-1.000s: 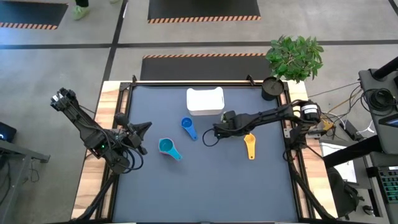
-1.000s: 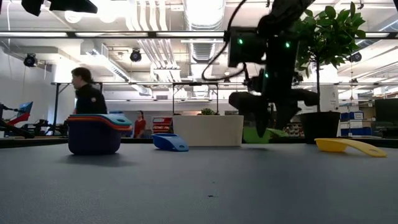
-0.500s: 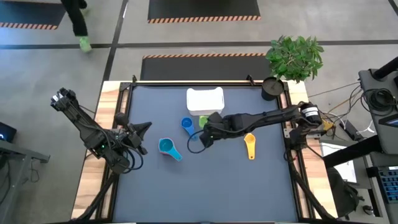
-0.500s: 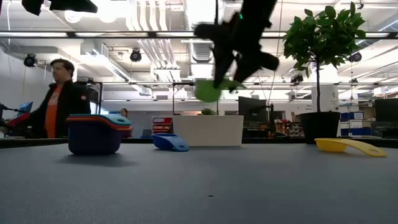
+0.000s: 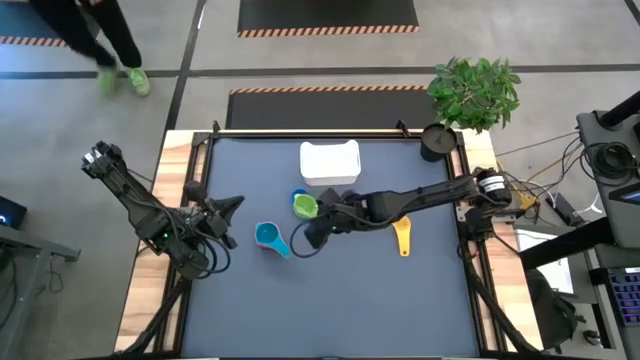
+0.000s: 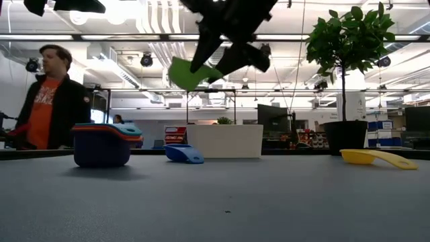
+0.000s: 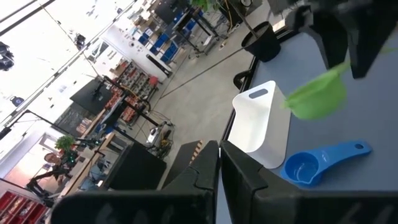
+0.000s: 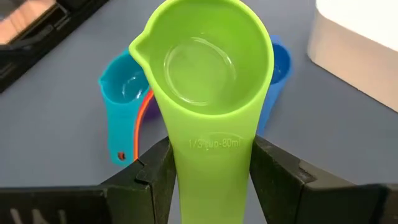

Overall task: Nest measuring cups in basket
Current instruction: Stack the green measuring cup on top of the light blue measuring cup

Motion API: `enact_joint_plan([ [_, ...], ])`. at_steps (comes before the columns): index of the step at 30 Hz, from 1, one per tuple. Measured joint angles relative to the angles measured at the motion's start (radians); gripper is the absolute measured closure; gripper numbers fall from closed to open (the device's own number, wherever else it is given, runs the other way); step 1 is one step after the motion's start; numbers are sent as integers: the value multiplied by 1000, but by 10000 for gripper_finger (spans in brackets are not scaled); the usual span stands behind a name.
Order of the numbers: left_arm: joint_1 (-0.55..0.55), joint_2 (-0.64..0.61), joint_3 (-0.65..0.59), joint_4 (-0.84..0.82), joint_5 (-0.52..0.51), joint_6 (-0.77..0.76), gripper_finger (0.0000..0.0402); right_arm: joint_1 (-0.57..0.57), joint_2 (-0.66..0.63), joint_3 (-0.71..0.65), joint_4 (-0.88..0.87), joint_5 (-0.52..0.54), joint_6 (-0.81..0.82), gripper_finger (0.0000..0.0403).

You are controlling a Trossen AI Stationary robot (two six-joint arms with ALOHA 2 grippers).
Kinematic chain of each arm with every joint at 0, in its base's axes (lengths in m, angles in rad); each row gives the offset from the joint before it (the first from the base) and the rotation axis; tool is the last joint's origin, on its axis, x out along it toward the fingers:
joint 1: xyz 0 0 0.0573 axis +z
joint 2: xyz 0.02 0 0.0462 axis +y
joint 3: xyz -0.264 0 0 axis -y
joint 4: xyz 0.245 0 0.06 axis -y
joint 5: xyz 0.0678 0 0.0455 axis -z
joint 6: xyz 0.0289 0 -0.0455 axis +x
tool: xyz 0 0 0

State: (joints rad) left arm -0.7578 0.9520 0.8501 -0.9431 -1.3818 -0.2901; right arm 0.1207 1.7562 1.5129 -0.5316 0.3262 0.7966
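My right gripper (image 5: pixel 314 216) reaches from the table's right side to its middle and holds a green measuring cup (image 5: pixel 305 206) high above the table (image 6: pixel 189 72). Under it lies a blue cup (image 8: pixel 278 61), mostly hidden in the high view. A stack of cups with teal on top (image 5: pixel 268 237), purple at its base (image 6: pixel 101 149), stands left of them. A yellow cup (image 5: pixel 402 235) lies to the right. The white basket (image 5: pixel 330 162) stands farther back. My left gripper (image 5: pixel 228 208) waits shut at the left edge. My right gripper pinches the green cup's flat handle (image 8: pixel 211 163) between its two fingers (image 8: pixel 154 169), one on each side edge. It comes from the table's right, slanting down, with the handle running back along the fingers. The cup is lifted clear, its bowl (image 8: pixel 205 62) pointing away toward the table's left.
A plant in a black round pot stands at the far right corner. A person (image 6: pixel 50 94) walks behind the table. The near half of the dark mat (image 5: pixel 340 300) is bare.
My right gripper has carried the green cup from low over the table near the yellow cup up and toward the table's left, and it now hangs over the blue cup. The cup's bowl has swung round to point left. A person has walked along behind the table.
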Motion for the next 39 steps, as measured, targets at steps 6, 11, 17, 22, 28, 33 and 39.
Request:
enact_joint_plan([
  [6,0,0,0,1,-1,0,402,0,111,108,15,-13,-91,234],
  [11,0,-1,0,0,0,0,402,0,224,252,4,-40,-184,234],
  [17,0,-1,0,0,0,0,402,0,361,451,-90,-46,-246,234],
  [22,0,-1,0,0,0,0,402,4,451,570,-144,-46,-287,234],
  [28,0,-1,0,0,1,0,402,14,507,631,-151,-47,-303,234],
  [33,0,0,0,0,3,0,402,21,506,618,-154,-42,-303,234],
  [39,0,0,-1,0,3,0,402,24,506,605,-149,-38,-301,225],
])
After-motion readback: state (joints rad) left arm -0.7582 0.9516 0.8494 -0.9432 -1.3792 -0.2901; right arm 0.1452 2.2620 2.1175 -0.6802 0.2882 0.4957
